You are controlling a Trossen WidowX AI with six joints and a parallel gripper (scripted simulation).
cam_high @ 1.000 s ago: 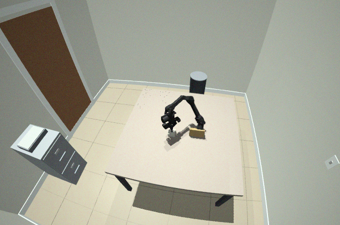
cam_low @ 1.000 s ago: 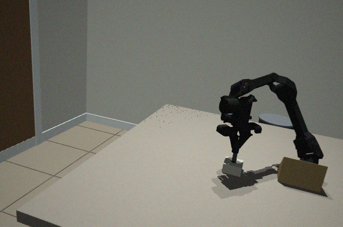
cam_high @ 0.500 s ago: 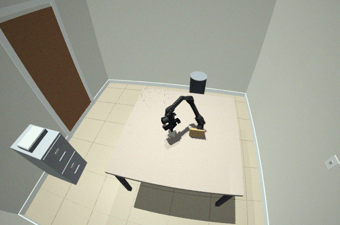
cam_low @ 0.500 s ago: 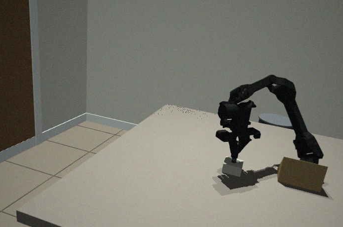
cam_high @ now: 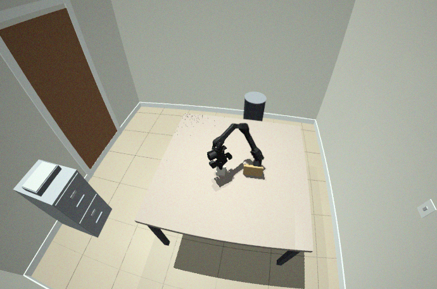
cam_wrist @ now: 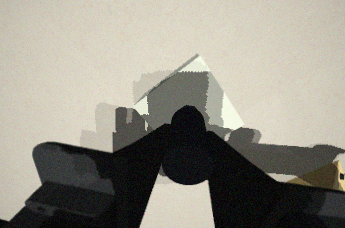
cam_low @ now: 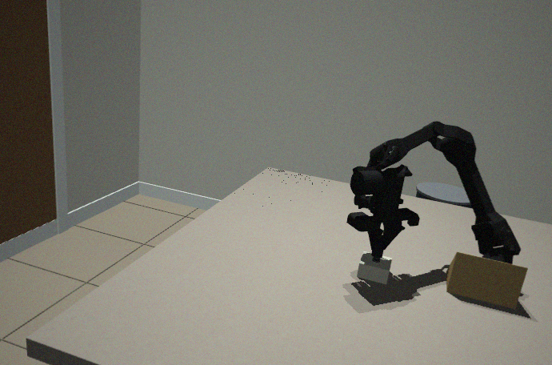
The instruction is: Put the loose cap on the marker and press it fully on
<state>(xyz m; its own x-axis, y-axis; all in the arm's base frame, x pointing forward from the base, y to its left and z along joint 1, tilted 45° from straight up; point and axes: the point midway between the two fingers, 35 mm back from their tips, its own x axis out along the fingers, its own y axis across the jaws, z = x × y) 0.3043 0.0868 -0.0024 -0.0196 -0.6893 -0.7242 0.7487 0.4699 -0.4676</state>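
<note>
The pale holder block (cam_high: 221, 172) (cam_low: 373, 273) (cam_wrist: 190, 89) sits on the table (cam_high: 226, 211) (cam_low: 199, 300), mostly in the arm's shadow. My gripper (cam_high: 220, 166) (cam_low: 376, 256) (cam_wrist: 187, 132) points down, low over the block's middle. It is shut on the dark cap, whose round end (cam_wrist: 186, 165) shows between the fingers in the wrist view. The upright marker cannot be made out; the fingers and cap cover its place. Fingertips, cap and marker merge into one dark shape just above the block, so how far the cap sits on the marker cannot be told.
A tan box (cam_high: 253, 170) (cam_low: 485, 280) (cam_wrist: 315, 175) stands on the table beside the arm's base, to the right of the holder block. A dark bin with a grey top (cam_high: 254, 97) (cam_low: 442, 192) stands beyond the table's back edge. A filing cabinet (cam_high: 66, 200) stands on the floor at left.
</note>
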